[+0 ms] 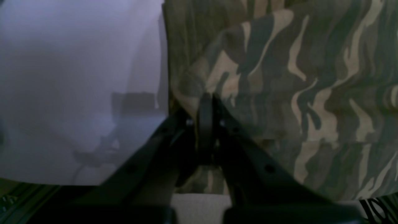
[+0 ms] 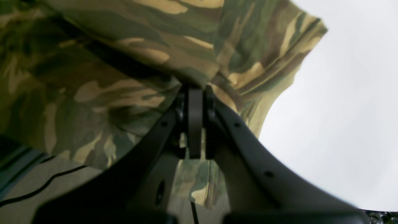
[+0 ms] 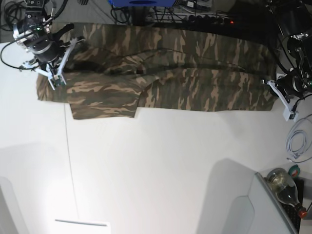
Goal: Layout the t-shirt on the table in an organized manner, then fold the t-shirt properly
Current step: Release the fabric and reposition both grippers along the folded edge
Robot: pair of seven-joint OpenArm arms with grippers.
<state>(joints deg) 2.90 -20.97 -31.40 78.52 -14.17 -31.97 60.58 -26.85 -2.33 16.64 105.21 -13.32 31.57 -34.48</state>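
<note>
Across the far edge of the white tabletop [image 3: 156,165] the camouflage t-shirt [image 3: 195,73] lies stretched wide, one end near the left of my base view and the other reaching the right side. A sleeve or folded flap hangs lower at the left end, making a squarish tab toward me. Folds run along the middle of the cloth, so it is not lying fully flat.

My right claw [image 2: 196,93] is at the left end of the shirt in the base view. Through its wrist camera I see the jaws pressed together with a bunched ridge of camouflage cloth pinched between them, so it has hold of the t-shirt near the hem corner.

My left claw [image 1: 206,99] is at the opposite end, on the right of the base view. Its wrist picture is dim and hazy, but the jaws stand closed and the shirt's edge seems to be caught at their tips; I would call that a grip on the cloth, though I cannot be wholly sure.

A thin dark seam line [image 3: 70,161] runs down the tabletop below the shirt's left end. A coiled white cable [image 3: 297,141] and a glass bottle [image 3: 282,183] lie off the tabletop's right edge.
</note>
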